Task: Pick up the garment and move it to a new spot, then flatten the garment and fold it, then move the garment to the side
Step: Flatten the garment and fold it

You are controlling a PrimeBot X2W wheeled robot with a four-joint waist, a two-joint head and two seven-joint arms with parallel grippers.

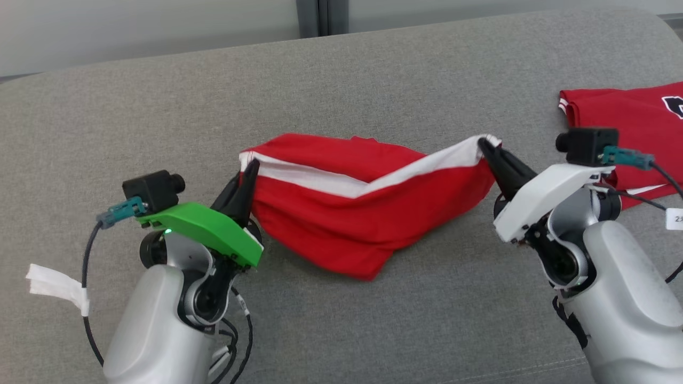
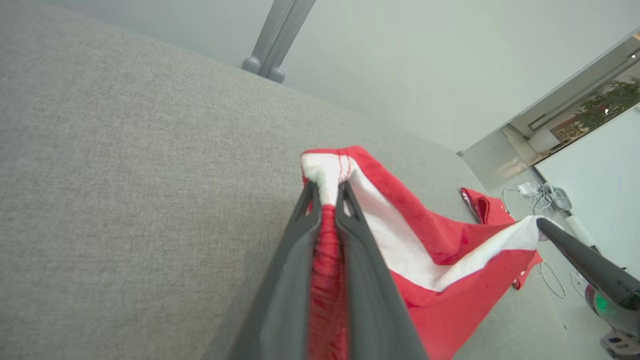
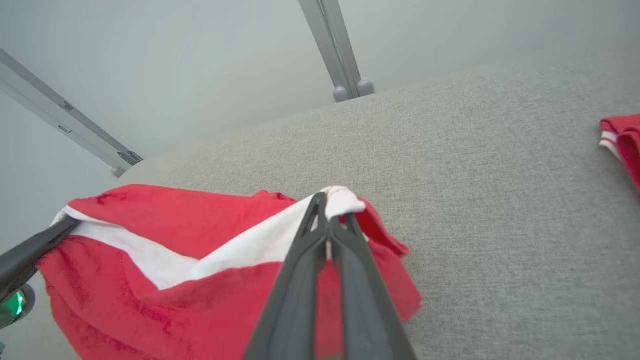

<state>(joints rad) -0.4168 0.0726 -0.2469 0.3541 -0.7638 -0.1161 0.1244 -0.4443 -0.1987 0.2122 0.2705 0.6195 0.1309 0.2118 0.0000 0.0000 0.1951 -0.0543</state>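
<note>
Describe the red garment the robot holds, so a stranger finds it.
On the grey couch, look at the middle. A red garment with a white band sags between the left pincer and right pincer. The other red garment lies flat at the right, unheld.

Underside of the garment [image 1: 341, 224] hidden; second red garment [image 1: 629, 120] and black print [image 1: 674, 106] cut off at right edge

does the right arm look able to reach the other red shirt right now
Probably not yet: the right claw is shut on the white band of the red garment. The other red shirt lies close beside that arm with nothing between, so it likely could after letting go.
</note>
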